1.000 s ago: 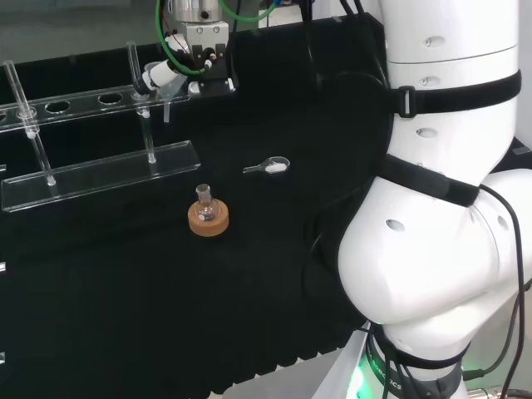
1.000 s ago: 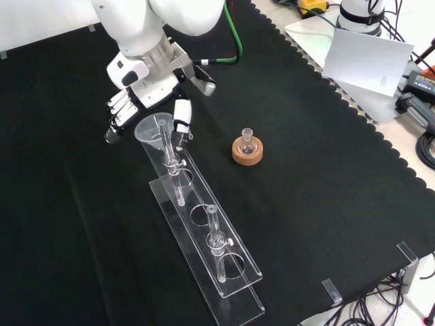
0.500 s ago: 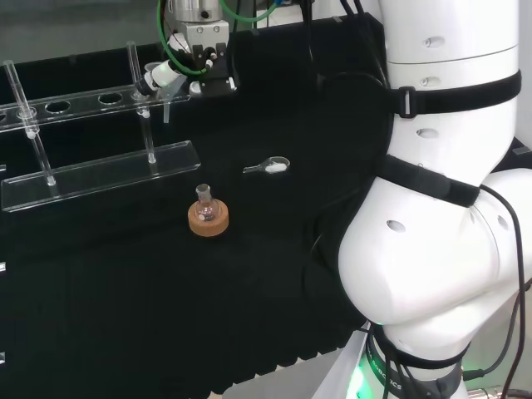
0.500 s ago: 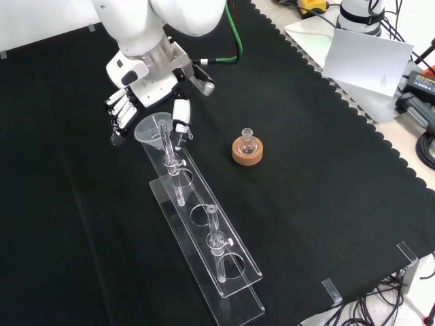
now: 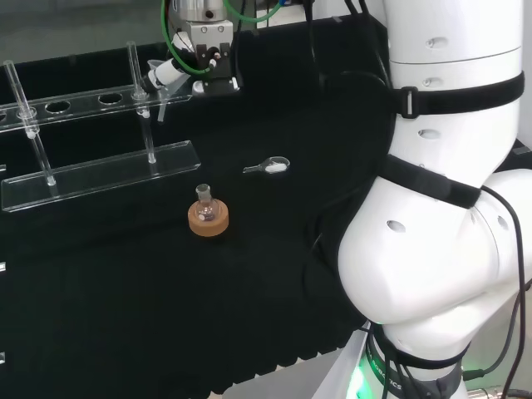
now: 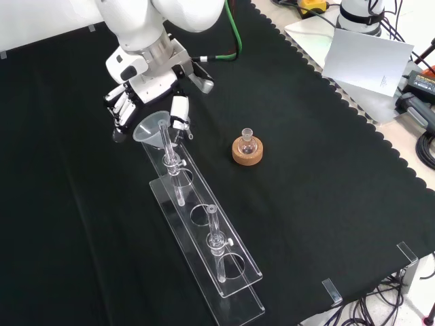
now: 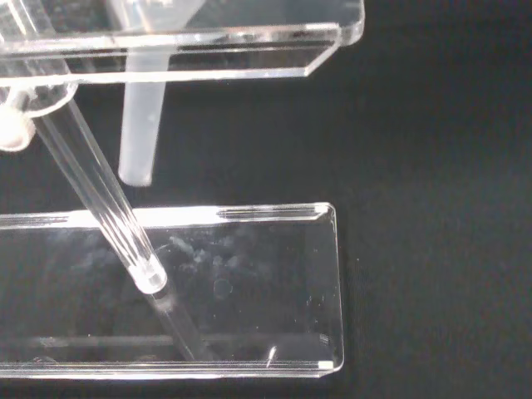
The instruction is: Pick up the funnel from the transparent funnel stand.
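A clear funnel (image 6: 151,127) sits at the far end of the transparent stand (image 6: 234,261) in the front view, its stem pointing down through the upper shelf. My hand (image 6: 146,88) is closing around its cone, fingers (image 6: 120,109) on one side and thumb on the other. The head view has the hand (image 5: 202,65) at the stand's right end (image 5: 170,158), with the funnel (image 5: 160,75) beside it. In the wrist view the funnel's stem (image 7: 137,125) hangs below the upper shelf (image 7: 233,58), its tip above the base plate (image 7: 249,283).
A small round flask on a cork ring (image 6: 247,150) stands right of the stand in the front view, also seen as the flask on its ring (image 5: 207,218) in the head view. A small scoop (image 5: 270,166) lies beyond it. Two upright posts (image 6: 215,234) carry the stand's shelf.
The hand has closed a little around the funnel, and the funnel's stem sits no higher in the stand's hole than a second ago.
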Action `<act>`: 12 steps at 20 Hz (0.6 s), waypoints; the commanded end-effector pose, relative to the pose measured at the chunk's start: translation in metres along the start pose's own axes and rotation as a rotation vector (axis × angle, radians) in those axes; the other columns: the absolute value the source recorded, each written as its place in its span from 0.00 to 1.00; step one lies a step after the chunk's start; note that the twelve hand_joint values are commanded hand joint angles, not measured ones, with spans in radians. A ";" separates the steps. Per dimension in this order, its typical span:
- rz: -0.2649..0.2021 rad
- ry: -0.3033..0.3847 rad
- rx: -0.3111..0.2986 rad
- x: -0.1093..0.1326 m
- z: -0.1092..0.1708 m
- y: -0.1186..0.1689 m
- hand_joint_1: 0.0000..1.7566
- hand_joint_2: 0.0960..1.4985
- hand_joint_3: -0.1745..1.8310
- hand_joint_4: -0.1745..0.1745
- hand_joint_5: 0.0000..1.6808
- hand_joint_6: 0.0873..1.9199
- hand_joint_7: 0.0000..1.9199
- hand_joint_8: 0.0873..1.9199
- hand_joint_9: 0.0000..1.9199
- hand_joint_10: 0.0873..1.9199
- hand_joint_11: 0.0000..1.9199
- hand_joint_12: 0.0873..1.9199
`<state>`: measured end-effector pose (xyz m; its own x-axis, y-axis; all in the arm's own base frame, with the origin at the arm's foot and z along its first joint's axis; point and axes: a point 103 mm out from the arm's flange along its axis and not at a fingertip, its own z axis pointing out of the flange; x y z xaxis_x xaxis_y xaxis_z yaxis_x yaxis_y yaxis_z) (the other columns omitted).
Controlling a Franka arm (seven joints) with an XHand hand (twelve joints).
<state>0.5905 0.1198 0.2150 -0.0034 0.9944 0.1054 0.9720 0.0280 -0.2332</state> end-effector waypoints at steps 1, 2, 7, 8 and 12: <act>0.006 0.004 -0.028 -0.006 -0.001 -0.003 0.25 0.50 0.10 0.45 0.33 0.00 0.35 0.31 0.27 0.30 0.00 0.77; 0.005 0.003 -0.032 -0.007 0.000 -0.003 0.25 0.51 0.10 0.46 0.34 0.00 0.36 0.32 0.29 0.29 0.00 0.78; 0.003 -0.018 -0.044 0.000 0.000 -0.003 0.27 0.51 0.11 0.46 0.38 0.00 0.39 0.34 0.33 0.26 0.00 0.80; 0.002 -0.017 -0.049 0.001 0.000 -0.004 0.27 0.52 0.11 0.46 0.38 0.00 0.40 0.34 0.33 0.26 0.00 0.80; 0.008 -0.002 -0.070 0.004 0.002 -0.005 0.29 0.52 0.11 0.47 0.39 0.00 0.40 0.34 0.34 0.26 0.00 0.81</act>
<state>0.5863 0.1210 0.2148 -0.0022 0.9957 0.0927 0.9832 0.0191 -0.1817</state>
